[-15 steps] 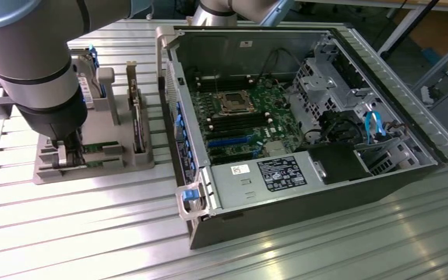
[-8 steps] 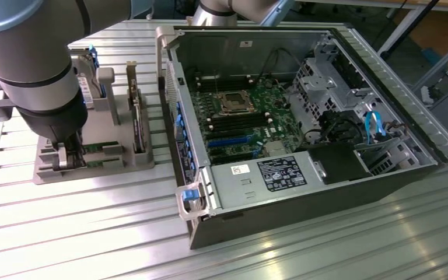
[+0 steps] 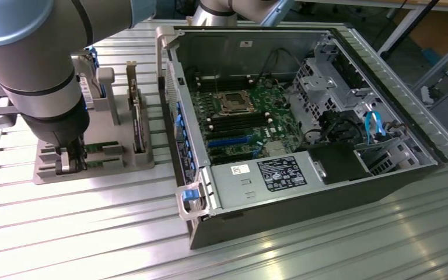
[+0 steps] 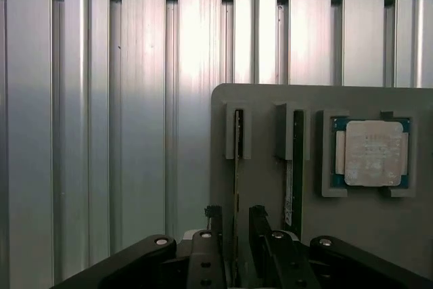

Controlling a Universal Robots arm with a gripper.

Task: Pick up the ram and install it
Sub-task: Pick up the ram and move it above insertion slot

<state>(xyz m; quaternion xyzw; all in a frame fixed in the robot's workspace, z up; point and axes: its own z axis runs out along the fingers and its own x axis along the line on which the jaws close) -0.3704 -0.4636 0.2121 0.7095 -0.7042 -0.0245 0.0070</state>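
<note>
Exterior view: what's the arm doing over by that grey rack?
The arm's tool is down at the grey holder, open, with one finger on each side of the ram, which stands on edge in its slot. Nothing is gripped yet. The open computer case sits beside the holder, toward the exterior view's right.

Table (image 3: 91, 233) – shiny alu; holder (image 4: 365, 235) – matt plastic.
</note>
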